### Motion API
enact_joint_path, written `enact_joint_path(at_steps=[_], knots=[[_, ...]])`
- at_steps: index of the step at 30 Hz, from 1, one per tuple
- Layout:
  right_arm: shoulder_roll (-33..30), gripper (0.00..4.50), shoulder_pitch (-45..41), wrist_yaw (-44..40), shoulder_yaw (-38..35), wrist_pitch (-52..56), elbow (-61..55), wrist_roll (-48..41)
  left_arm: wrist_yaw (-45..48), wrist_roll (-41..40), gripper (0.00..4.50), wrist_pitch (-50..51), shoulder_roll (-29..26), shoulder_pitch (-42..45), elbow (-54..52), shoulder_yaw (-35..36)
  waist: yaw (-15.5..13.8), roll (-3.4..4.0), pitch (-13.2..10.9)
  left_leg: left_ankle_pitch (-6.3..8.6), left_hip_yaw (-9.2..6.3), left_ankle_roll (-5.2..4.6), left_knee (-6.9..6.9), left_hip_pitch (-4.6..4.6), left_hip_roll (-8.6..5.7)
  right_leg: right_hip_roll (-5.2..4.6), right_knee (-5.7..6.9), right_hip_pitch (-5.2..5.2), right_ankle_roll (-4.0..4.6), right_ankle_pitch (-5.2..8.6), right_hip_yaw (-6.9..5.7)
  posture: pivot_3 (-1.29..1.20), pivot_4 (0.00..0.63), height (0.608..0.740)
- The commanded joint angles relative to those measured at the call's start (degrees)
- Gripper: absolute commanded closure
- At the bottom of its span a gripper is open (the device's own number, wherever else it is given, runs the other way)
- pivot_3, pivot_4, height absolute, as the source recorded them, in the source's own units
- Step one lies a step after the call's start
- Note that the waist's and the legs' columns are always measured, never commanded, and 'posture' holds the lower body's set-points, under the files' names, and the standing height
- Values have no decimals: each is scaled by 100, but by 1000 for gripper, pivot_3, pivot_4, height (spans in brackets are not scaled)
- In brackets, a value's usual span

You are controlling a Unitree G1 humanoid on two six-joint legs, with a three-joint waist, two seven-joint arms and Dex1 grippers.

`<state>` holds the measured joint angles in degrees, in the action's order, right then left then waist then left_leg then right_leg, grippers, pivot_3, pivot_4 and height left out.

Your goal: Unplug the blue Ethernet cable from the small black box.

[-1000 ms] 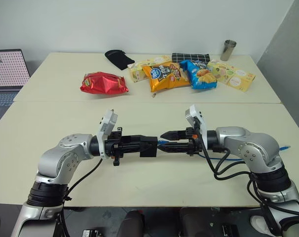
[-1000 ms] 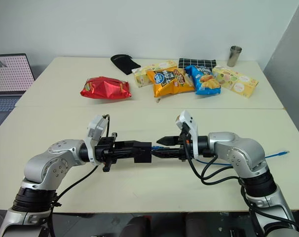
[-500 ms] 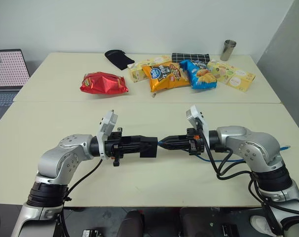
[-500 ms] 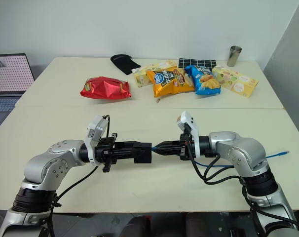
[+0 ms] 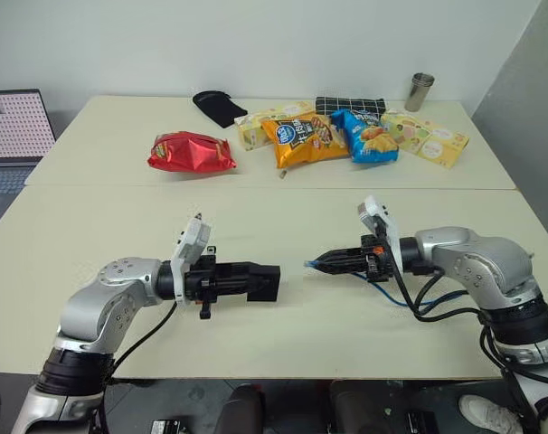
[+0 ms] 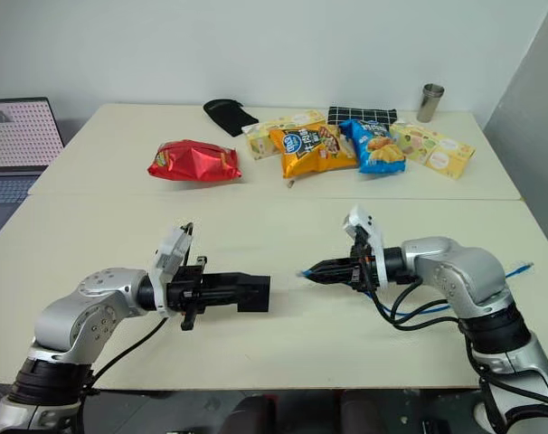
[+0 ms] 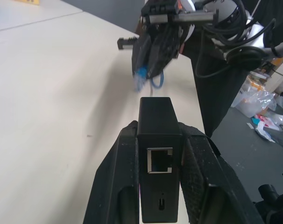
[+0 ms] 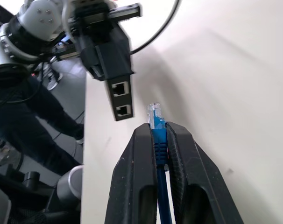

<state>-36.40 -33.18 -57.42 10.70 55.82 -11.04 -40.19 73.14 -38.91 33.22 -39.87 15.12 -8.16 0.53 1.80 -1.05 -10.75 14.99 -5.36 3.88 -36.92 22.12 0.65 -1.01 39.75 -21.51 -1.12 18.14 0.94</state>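
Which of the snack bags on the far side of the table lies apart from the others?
The red snack bag. It lies alone toward the robot's left, with bare table around it, while the orange bag and blue bag lie crowded together between the yellow boxes.

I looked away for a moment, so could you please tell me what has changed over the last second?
The right gripper closed on the blue Ethernet cable at its plug and drew it rightward, out of the small black box; a gap now separates them. The left gripper stayed clamped on the box, and the snacks on the far table did not move.
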Motion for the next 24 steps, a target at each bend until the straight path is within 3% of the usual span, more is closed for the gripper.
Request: enact_joint_path(at_steps=[1,4,8,12,17,24], knots=[[-51,4445,24,-21,-238,-82,-107,-35,-63,-45,3714,-116,2,-57,-112,188,0,0,0,0,0,0,0,0,0,0,0,0,0,0,0,0,150,740],[-18,4445,98,280,-320,-561,155,418,-180,-37,3714,-112,-48,-142,-117,307,3,0,0,0,0,0,0,0,0,0,0,0,0,0,0,0,150,740],[540,4446,25,1601,-561,-1659,1167,1417,-401,-63,3715,-51,-72,-247,-187,477,9,-1,0,0,1,0,1,0,0,0,1,-1,0,0,1,0,150,740],[801,4446,195,2253,-553,-2350,1820,2138,-683,-156,3715,117,-73,-420,-406,605,7,2,-1,-1,13,1,1,9,2,-1,11,-19,0,0,10,0,150,740],[922,2998,323,2286,-680,-2623,1827,2291,-1183,-121,3715,79,125,-410,-500,740,4,2,-1,-2,14,4,-6,68,7,-6,21,-73,0,-1,10,0,150,740],[293,1378,548,1430,-590,-2637,1089,2273,-2251,518,3715,-510,544,-231,-54,924,-11,2,-1,-2,11,3,-8,66,4,-6,21,-70,0,-2,7,0,150,740]])
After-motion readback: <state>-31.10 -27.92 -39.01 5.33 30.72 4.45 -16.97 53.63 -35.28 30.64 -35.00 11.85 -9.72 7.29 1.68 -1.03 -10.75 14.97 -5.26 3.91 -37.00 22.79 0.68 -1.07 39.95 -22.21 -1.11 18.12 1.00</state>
